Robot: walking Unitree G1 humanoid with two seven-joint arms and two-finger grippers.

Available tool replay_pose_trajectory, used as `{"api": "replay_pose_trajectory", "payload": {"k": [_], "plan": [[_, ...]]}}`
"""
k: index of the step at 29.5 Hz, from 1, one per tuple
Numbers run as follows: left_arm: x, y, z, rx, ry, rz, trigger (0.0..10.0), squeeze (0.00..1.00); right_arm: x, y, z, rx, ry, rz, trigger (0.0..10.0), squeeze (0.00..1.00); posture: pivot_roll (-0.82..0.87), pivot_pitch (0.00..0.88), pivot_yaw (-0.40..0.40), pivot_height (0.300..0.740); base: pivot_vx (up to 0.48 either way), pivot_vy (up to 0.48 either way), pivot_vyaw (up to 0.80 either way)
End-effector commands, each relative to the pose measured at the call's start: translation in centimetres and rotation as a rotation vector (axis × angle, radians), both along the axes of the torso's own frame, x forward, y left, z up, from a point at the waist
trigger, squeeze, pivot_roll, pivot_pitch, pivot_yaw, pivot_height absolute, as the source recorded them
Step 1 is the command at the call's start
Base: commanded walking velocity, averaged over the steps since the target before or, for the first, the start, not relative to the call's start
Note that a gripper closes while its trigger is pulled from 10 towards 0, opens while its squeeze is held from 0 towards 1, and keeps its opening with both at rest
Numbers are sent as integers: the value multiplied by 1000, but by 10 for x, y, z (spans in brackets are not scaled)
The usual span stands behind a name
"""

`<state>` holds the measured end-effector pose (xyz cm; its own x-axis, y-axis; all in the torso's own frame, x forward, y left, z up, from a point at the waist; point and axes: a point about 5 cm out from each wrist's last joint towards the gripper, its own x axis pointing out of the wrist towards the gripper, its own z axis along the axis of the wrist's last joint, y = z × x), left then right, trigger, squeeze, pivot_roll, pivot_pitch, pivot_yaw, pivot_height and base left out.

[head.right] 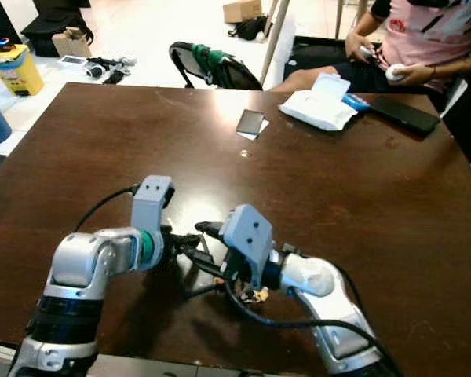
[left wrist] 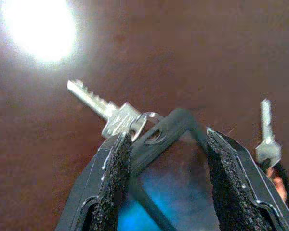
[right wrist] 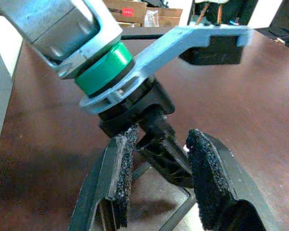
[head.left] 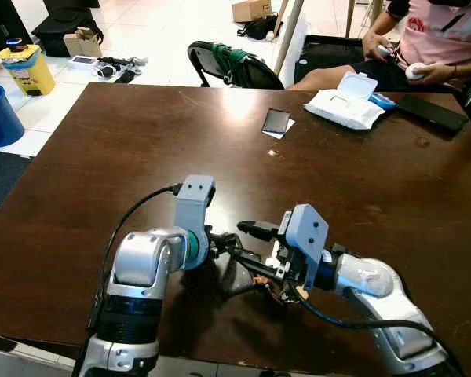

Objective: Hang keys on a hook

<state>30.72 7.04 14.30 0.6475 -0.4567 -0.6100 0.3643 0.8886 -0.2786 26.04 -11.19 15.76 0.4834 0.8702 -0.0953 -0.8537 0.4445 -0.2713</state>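
Left tool [left wrist: 164,159], spread around a dark frame [left wrist: 168,130], meets the spread right tool [right wrist: 156,178] (left wrist view adds 2 keys [left wrist: 108,113]).

Probably a workshop or lab: dark table [head.left: 141,133] (boxes [head.left: 251,9] on tiled floor [head.left: 165,31]).

Keys [left wrist: 111,113]: silver, toothed blade, threaded on a thin metal ring; second silver key [left wrist: 266,139] alongside, upright. Hook [left wrist: 161,137]: dark, angular plastic frame, ring looped through it; low over brown table [head.left: 125,141], near edge.
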Motion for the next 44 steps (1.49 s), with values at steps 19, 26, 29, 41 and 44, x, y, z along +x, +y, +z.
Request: {"api": "replay_pose_trajectory", "payload": {"k": [19, 26, 29, 41, 44], "plan": [[-2, -10, -7, 51, 3, -55, 7490, 0, -3, 3, -4, -3, 13, 16, 10000, 0, 110, 41, 142, 740, 0, 0, 0], [-2, -10, -9, 67, 4, -54, 4353, 0, -3, 4, -4, -1, 14, 16, 10000, 0, 111, 43, 147, 740, 0, 0, 0], [-1, -12, -9, 75, 1, -53, 3255, 0, -3, 4, -4, -1, 15, 15, 10000, 0, 110, 42, 149, 740, 0, 0, 0], [0, -14, -10, 98, -10, -47, 3922, 0, -4, 4, -4, 2, 15, 13, 10000, 0, 110, 44, 151, 740, 0, 0, 0], [1, -12, -9, 114, -30, -34, 10000, 0, -4, 4, -4, 1, 15, 13, 10000, 0, 110, 44, 151, 740, 0, 0, 0]]}}
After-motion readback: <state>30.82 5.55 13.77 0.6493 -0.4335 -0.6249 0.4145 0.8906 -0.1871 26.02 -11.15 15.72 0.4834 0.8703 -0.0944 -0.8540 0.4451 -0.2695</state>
